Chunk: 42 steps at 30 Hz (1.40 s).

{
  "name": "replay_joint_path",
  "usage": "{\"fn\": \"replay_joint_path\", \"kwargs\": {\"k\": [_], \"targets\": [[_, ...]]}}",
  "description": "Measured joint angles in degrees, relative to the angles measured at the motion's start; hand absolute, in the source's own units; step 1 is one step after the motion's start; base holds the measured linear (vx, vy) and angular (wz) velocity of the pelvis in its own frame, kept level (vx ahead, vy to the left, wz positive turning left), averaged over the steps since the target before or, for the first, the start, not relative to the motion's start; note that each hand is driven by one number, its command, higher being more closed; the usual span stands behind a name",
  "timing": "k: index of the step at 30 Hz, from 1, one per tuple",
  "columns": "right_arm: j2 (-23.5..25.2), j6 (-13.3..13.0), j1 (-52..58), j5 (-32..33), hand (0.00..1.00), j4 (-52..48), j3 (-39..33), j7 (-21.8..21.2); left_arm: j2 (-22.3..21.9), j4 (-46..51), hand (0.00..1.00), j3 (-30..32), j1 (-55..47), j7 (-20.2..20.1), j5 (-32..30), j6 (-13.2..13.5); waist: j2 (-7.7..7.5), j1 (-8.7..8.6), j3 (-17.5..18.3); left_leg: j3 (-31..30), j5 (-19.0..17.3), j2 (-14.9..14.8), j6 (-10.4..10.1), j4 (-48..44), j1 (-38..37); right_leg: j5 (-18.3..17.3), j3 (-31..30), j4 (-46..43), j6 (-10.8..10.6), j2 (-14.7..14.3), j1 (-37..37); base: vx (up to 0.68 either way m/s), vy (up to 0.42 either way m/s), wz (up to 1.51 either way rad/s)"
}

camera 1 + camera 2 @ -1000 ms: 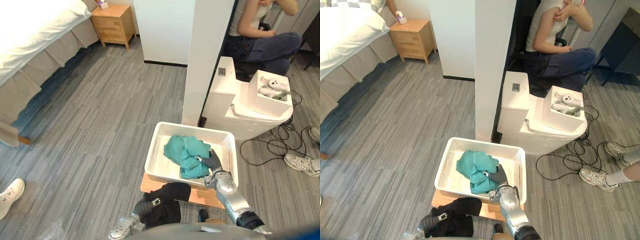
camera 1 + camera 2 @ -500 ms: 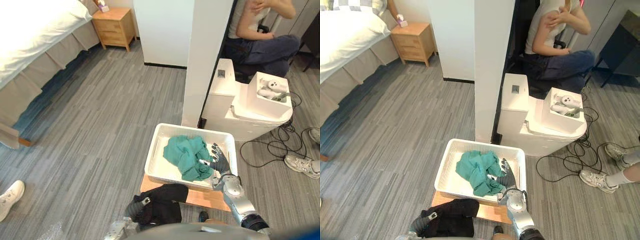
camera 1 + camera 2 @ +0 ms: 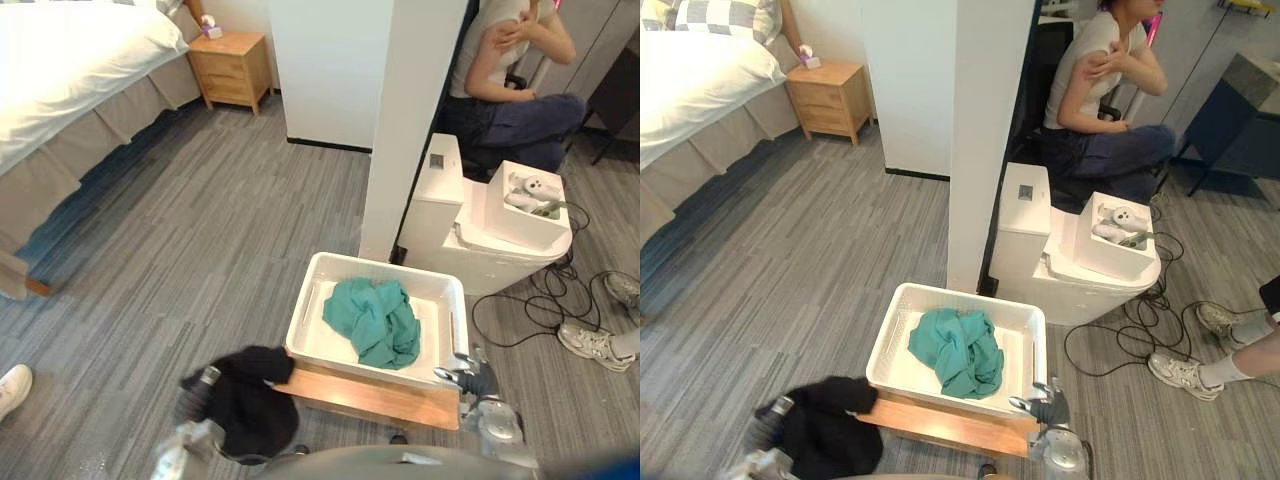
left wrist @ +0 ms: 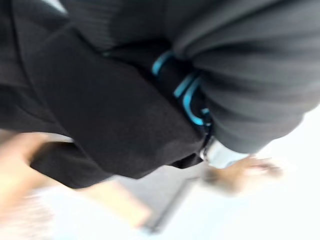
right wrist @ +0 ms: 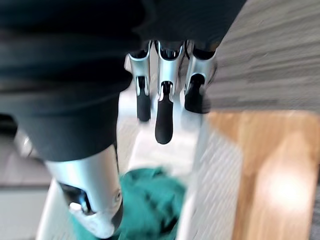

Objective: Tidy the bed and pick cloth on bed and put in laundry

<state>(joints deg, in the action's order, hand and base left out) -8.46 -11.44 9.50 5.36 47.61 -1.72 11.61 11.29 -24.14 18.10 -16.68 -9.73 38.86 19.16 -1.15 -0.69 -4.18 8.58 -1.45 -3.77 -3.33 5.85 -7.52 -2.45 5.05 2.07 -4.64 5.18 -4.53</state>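
While right robot hand (image 3: pixel 476 380) hangs spread, left robot hand (image 3: pixel 196 389) grips black cloth (image 3: pixel 250 404).

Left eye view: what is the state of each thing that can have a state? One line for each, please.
basket: open on top, holds the teal cloth.
teal cloth: crumpled, inside the basket.
black cloth: bunched at the left hand, outside the basket.
right hand: open, holds nothing.
nightstand: drawers shut.
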Motion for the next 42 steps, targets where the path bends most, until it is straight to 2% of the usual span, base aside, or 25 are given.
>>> {"fn": "replay_joint_path", "kwargs": {"k": [4,8,11,16,19,22,28,34,37,42], "targets": [[-1.18,0.38,4.4,1.41,0.0,5.46,-1.97,-1.63,5.17,13.9,1.0,3.41,3.17,3.29,-0.19,1.72,0.88,-0.06,0.57,-0.5,0.02,0.15,0.03,-0.27,0.05,-0.02,0.17,0.02,0.08,0.07,0.02,0.03,-0.007,0.06],[-1.14,0.41,6.47,3.07,0.0,7.5,-2.46,-2.73,6.61,25.3,1.0,1.82,6.44,3.44,-0.98,1.84,2.27,-0.56,1.02,-0.02,0.03,0.07,0.03,-0.28,-0.31,0.04,-0.32,-0.12,0.15,-0.02,0.01,-0.01,-0.01,-0.07],[-1.09,0.35,6.43,3.54,0.0,7.69,-2.71,-3.78,6.93,30.59,1.0,-2.12,8.93,0.93,-2.45,1.9,3.07,-1.71,1.56,0.77,0.03,-0.25,0.03,-0.26,-0.56,0.19,-1.29,-0.26,0.36,-0.41,0.04,-0.06,-0.033,-0.15],[-0.9,-0.27,5.97,3.58,0.0,8.03,-3.59,-4.73,6.96,37.8,1.0,-11.01,11.28,-3.84,-5.17,2.75,2.79,-2.51,1.66,4.08,-0.15,-1.09,-0.18,-0.16,-1.5,1.17,-4.11,0.02,0.88,-1.49,0.7,-0.06,-0.029,-0.3],[-0.9,-0.17,6.07,3.59,0.0,8.66,-3.59,-5.02,6.99,39.32,1.0,-14.83,12.79,-5.44,-5.28,2.7,2.78,-3.19,1.67,5.57,-0.28,-1.32,-0.35,-0.23,-1.46,1.82,-5.82,0.65,0.76,-1.82,1.21,-0.04,-0.025,-0.27],[-0.89,0.06,6.28,3.58,0.0,9.65,-3.8,-5.91,7.44,39.62,1.0,-15.95,17.37,-5.99,-5.87,2.4,2.75,-3.32,1.69,6.99,-0.57,-1.64,-0.62,-0.22,-1.47,2.39,-7.63,1.02,0.72,-2.13,1.79,-0.02,-0.015,-0.29],[0.29,1.18,6.62,3.22,0.0,11.34,-7.35,-8.85,14.36,39.61,1.0,-17.26,36.26,-4.62,-5.77,-1.29,2.97,-5.28,1.77,10.37,-1.03,-2.01,-1.13,-0.31,-2.76,3.12,-11.32,1.0,0.92,-3.0,2.22,0.01,-0.008,-0.26],[1.49,1.35,7.18,1.88,0.0,11.96,-9.58,-11.32,14.62,38.65,1.0,-19.04,45.92,-0.45,-5.75,-6.11,3.53,-7.92,1.6,13.07,-1.73,-2.04,-1.49,-0.32,-3.9,3.16,-13.84,0.79,0.99,-3.46,2.58,0.0,-0.009,-0.25],[1.74,1.34,7.51,0.04,0.0,11.96,-11.51,-11.58,14.62,37.85,1.0,-19.23,48.35,1.5,-5.76,-8.73,4.18,-8.15,1.24,14.52,-2.19,-2.29,-1.6,-0.32,-4.55,3.14,-15.22,0.19,1.01,-3.9,2.97,-0.01,-0.027,-0.26],[2.56,1.11,7.93,0.01,0.0,11.9,-13.07,-11.94,14.62,34.57,1.0,-19.87,50.85,2.74,-5.85,-11.73,4.3,-8.99,1.14,14.57,-2.25,-2.3,-1.59,-0.34,-4.54,3.1,-15.26,-0.03,1.04,-3.95,3.17,0.0,-0.012,-0.04]]}}
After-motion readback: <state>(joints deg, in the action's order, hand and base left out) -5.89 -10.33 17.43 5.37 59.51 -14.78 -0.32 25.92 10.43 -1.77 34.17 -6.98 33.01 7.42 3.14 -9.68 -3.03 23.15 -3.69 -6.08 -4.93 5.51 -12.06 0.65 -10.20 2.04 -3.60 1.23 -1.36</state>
